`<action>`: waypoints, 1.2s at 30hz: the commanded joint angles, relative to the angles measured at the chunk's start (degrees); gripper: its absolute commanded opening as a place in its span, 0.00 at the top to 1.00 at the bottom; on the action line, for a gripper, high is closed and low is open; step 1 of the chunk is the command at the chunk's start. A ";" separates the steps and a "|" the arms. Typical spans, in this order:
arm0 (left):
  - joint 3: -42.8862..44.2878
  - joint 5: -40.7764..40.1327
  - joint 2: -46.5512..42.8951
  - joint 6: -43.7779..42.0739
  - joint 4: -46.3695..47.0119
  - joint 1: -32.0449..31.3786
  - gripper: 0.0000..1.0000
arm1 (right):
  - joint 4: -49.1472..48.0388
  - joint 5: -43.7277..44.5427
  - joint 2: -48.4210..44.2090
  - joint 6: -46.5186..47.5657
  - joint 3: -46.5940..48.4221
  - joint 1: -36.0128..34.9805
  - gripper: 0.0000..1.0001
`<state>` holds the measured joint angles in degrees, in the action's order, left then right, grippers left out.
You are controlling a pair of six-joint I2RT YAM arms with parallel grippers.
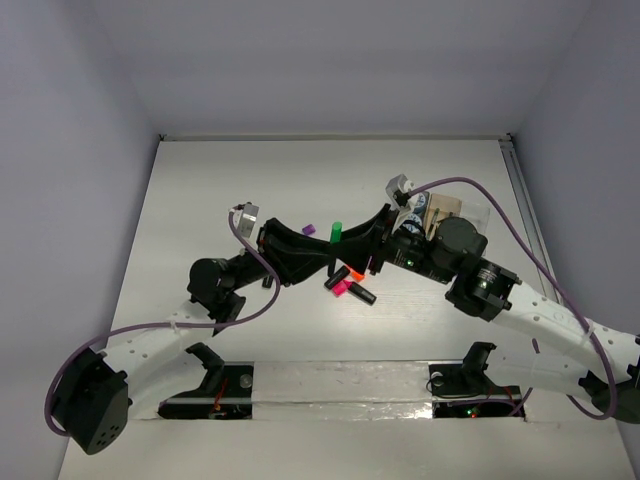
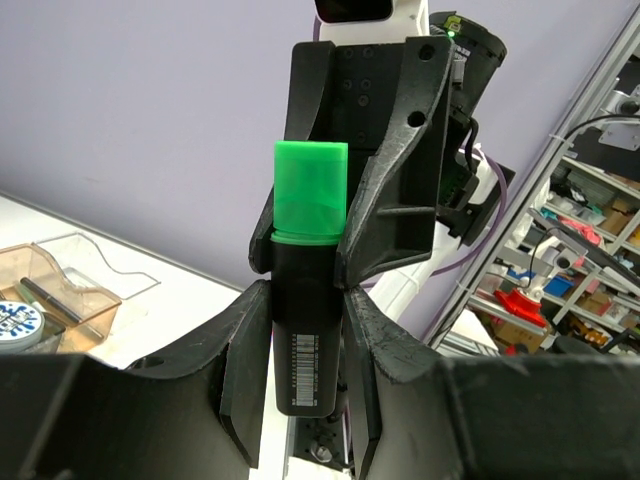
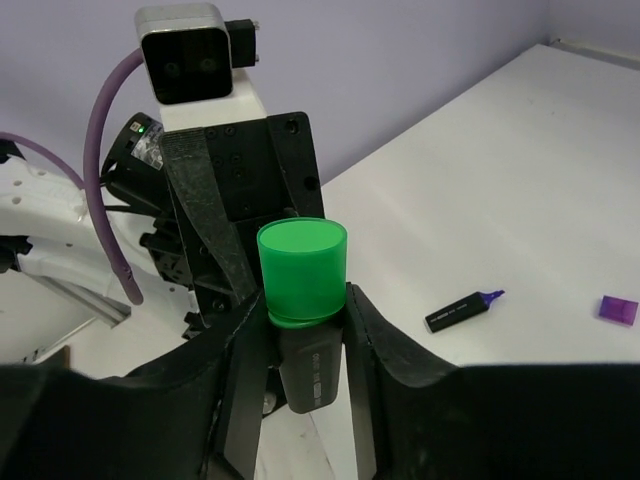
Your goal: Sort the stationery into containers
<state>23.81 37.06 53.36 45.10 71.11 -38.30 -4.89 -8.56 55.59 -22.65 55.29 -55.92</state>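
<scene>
Your left gripper (image 2: 308,335) is closed on the black body of the green marker (image 1: 336,232) and holds it in the air over the middle of the table (image 1: 250,180). Your right gripper (image 3: 305,330) meets it nose to nose from the other side. The marker's long axis runs across the line between the two grippers, with the cap (image 3: 303,265) pointing up above the left fingers.

The right fingers are partly closed and lie on either side of the marker, just where the cap meets the body. They look to be touching it, but you cannot tell whether they have a firm hold.

This reads as a handover. The box (image 1: 440,212) sits toward the far right of the table, close behind the right arm, so that arm is the nearer one to drop the marker in. A round patterned piece (image 2: 15,322) already lies in the box.

What matters is where the right fingers grip. If the right fingers grip only the cap, an upward pull may strip the cap off instead of taking the whole marker. More markers (image 1: 347,286) lie on the table just below the grippers. An uncapped purple one (image 3: 465,310) and a loose purple cap (image 3: 618,308) lie further out.
</scene>
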 commanded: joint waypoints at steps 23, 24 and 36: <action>0.27 2.75 -0.10 0.07 3.51 -0.37 0.71 | -7.68 2.84 -0.49 -2.13 -2.64 -0.07 0.84; 0.36 2.84 -0.10 -0.10 3.33 -0.37 0.70 | -7.77 3.28 -0.49 -2.04 -2.64 -0.07 0.84; 1.67 1.01 -2.82 -6.24 -5.97 -0.37 0.58 | -9.35 8.20 -0.49 -2.39 -3.43 -0.07 0.85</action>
<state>23.81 37.80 52.93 42.39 66.61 -38.28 -9.52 -4.05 55.40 -24.91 51.59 -55.92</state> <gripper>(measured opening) 0.413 0.376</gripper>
